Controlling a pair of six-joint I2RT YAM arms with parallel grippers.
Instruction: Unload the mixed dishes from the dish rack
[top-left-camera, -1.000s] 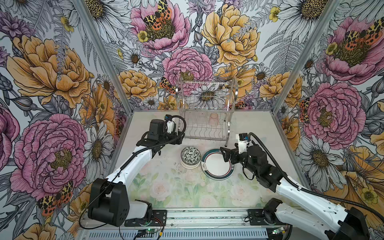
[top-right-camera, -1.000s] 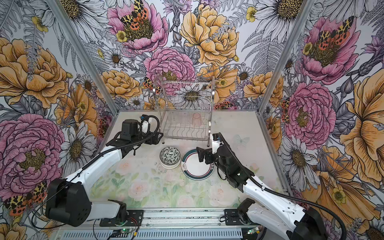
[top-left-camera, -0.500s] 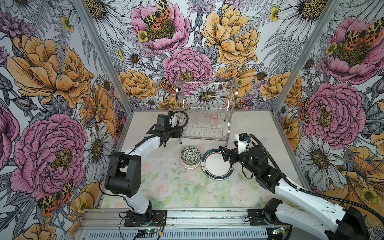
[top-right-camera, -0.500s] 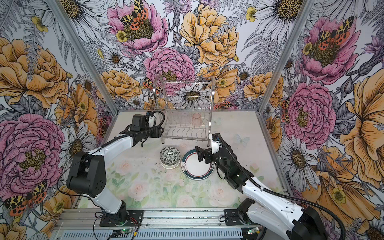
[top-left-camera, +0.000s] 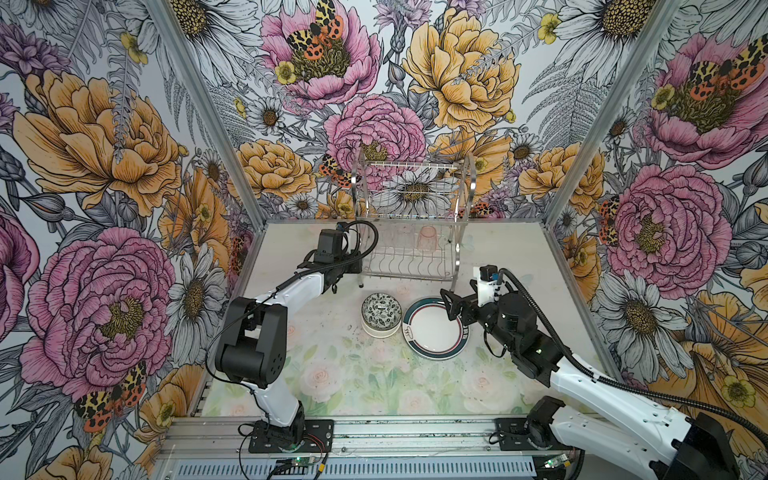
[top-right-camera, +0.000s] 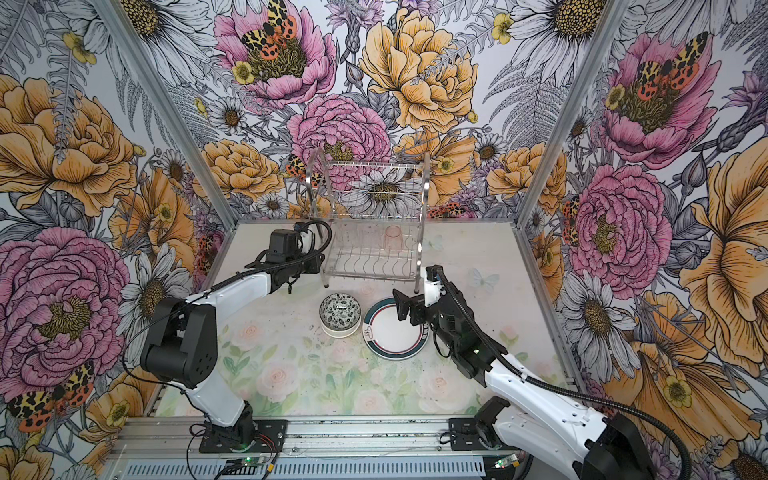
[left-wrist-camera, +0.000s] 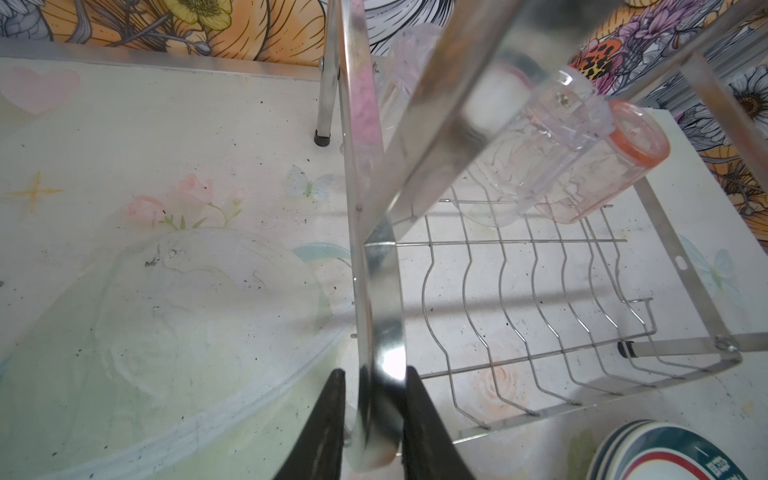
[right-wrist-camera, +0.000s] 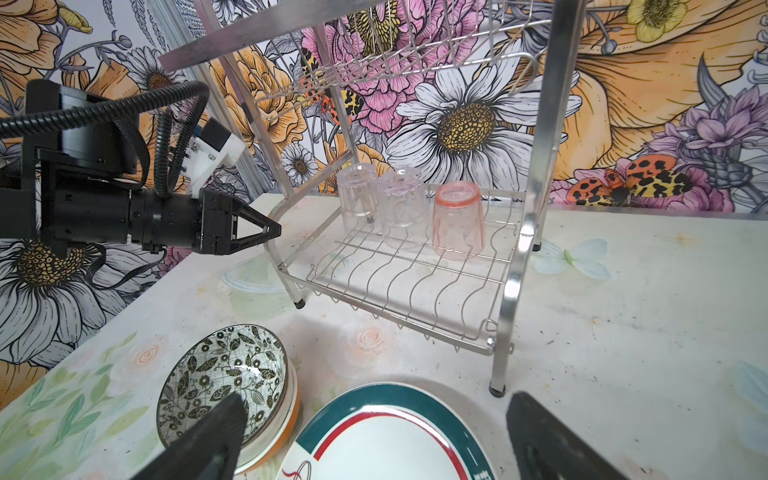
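the left gripper (left-wrist-camera: 374, 372) is clamping a side frame of the two-tier chrome wire dish rack (right-wrist-camera: 534, 187); three upturned translucent cups (right-wrist-camera: 403, 208) are standing at the rack's lower-shelf back, straight ahead of the wide-open right gripper (right-wrist-camera: 376, 401).

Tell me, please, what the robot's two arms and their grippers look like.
The left arm and right arm each have smooth white links joined by chunky black housings. A ribbed black cable loops along each wrist past a small white mount. The left gripper and right gripper are black, with flat, tapering fingers. No markings are legible.
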